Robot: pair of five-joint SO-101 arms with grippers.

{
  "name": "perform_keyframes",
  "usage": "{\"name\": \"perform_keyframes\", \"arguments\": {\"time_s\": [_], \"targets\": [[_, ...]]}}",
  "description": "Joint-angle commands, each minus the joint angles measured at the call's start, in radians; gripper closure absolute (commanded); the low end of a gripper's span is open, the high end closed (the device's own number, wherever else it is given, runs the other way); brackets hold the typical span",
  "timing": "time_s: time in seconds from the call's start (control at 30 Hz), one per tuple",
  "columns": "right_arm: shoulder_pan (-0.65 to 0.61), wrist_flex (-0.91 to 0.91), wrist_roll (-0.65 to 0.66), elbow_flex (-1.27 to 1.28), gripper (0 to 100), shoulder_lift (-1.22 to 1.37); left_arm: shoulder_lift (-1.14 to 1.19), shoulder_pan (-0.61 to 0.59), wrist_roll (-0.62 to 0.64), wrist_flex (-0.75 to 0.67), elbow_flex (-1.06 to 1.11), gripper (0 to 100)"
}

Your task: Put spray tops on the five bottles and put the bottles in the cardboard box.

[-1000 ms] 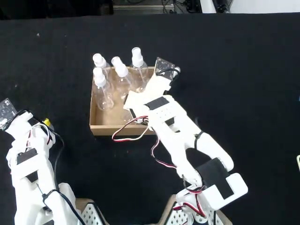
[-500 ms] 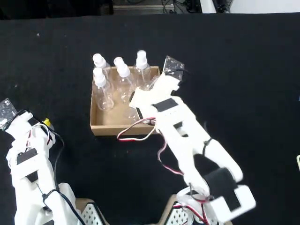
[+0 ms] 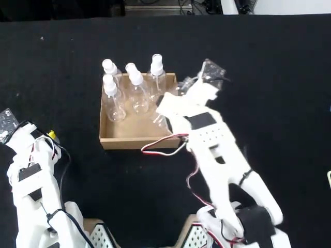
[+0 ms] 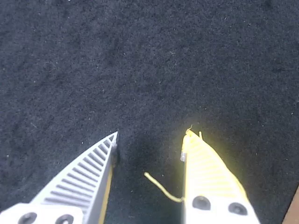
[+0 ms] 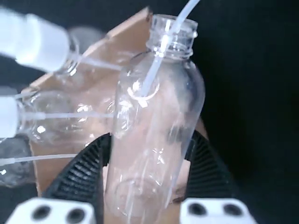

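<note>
Box (image 3: pixel 106 139): cardboard, open, on the black tabletop (image 3: pixel 269 77).
Capped bottles (image 3: pixel 133 88): four, clear, white spray tops on, standing in the box along its far wall.
Fifth bottle (image 5: pixel 154 126): clear, neck uncapped, a thin tube running into it; held at the box wall nearest the right arm.
Right tool (image 5: pixel 149 144): clenched on the fifth bottle, one black finger on each side of its body.
Left tool (image 4: pixel 150 135): released, fingers spread over bare tabletop, well apart from the box.
</note>
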Motion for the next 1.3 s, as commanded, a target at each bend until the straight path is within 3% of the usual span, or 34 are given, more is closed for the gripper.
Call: {"name": "perform_keyframes", "arguments": {"time_s": [0.0,0.2,0.47,0.7,0.9,1.27], "targets": [[0.057,0.044,0.074,-0.004,92.0,-0.111,-0.029,0.012,-0.008,-0.023,-0.015,80],[0.184,0.112,0.212,0.001,92.0,-0.208,-0.029,0.012,-0.008,-0.023,-0.015,80],[0.381,0.069,0.473,0.005,92.0,-0.289,-0.029,0.012,-0.008,-0.023,-0.016,80],[0.519,-0.304,0.644,0.217,92.0,-0.295,-0.029,0.012,-0.008,-0.023,-0.015,80],[0.562,-0.618,0.772,0.363,92.0,-0.297,-0.029,0.012,-0.008,-0.023,-0.015,80],[0.554,-0.887,0.827,0.524,92.0,-0.619,-0.029,0.012,-0.008,-0.023,-0.015,80]]}}
